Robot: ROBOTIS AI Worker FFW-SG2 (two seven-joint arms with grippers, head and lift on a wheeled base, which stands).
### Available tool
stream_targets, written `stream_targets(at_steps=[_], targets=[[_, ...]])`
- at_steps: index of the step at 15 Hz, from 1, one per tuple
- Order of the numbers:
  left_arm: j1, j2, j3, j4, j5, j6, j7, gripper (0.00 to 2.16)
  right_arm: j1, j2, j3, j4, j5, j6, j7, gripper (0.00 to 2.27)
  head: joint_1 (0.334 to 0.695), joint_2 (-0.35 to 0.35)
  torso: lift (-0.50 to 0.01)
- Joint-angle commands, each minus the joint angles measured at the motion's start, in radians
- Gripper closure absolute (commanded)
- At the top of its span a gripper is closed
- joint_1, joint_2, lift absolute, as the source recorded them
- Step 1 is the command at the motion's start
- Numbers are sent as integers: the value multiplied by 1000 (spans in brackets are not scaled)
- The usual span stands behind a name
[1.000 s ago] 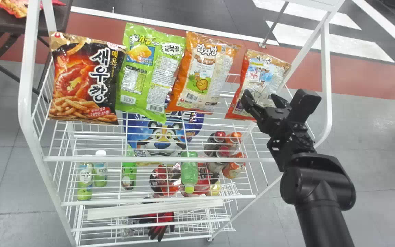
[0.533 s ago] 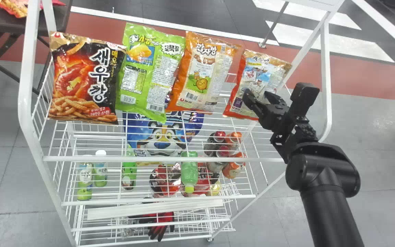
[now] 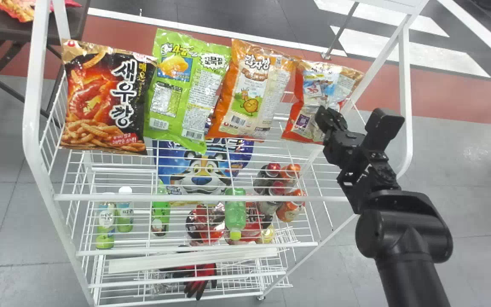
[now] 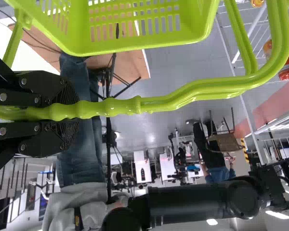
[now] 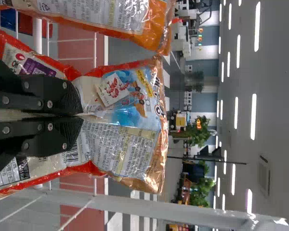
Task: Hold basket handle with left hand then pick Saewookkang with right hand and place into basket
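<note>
Red Saewookkang: wrist view, right fingers pinching; head view unclear.

A white wire rack carries packaged snacks and drinks around a blue tiger bag. A black snack bag stands to the tiger bag's upper left, a green one just above it, and an orange one and a red-and-gold one to its upper right. Capped drinks cluster to its lower right, pale-green bottles to its lower left. Red-and-black gloves lie well below it.
</note>
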Motion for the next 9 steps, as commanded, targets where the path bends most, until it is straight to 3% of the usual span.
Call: stream_targets(at_steps=[1, 4, 7, 9], targets=[[2, 0, 0, -1, 0, -7, -4, 1828, 45, 12, -18, -62, -8, 0, -25, 2246, 695, -350, -19], [9, 2, 0, -7, 0, -17, -9, 1828, 117, 15, -46, -148, -15, -13, -78, 2246, 695, -350, -19], [17, 2, 0, -19, 0, -26, -10, 1828, 258, 16, -100, -335, -100, 9, -64, 2246, 695, -350, -19], [17, 2, -1, -24, 0, -26, -10, 1828, 352, 36, -135, -472, -141, 132, -36, 2246, 695, -350, -19]])
